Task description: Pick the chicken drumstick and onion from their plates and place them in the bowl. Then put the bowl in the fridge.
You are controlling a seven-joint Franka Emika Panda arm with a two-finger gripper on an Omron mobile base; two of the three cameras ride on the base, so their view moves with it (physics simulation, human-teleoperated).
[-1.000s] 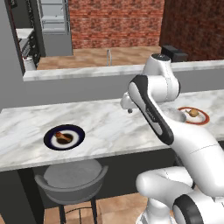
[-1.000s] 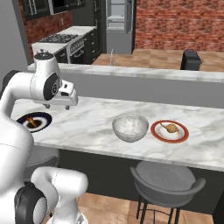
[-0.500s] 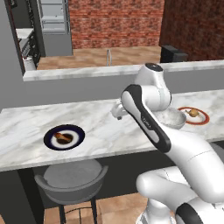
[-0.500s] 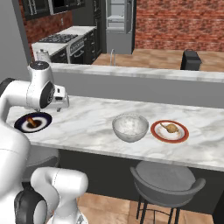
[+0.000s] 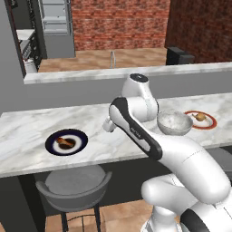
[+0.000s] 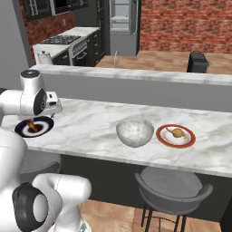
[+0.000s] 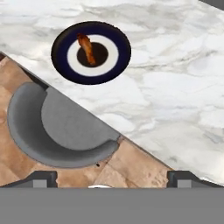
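chicken drumstick [image 7: 86, 49] lies on the navy-rimmed plate [image 7: 61, 59], upper left of the hand view, on the marble tabletop [image 7: 175, 87]. pincer [image 7: 112, 178] stands open, empty, bottom of frame.

Even, bright rendered light, soft faint shadows, no glare — edges sharp, slightly pixelated, no blur

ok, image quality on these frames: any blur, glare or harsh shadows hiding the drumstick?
Left base view: sharp, flat even light, no glare; chicken drumstick reads clearly on the navy plate. Right base view: equally crisp, but the arm partly covers that plate. Hand view: slightly soft and rolled, drumstick unobscured, no strong cast shadows on the counter.
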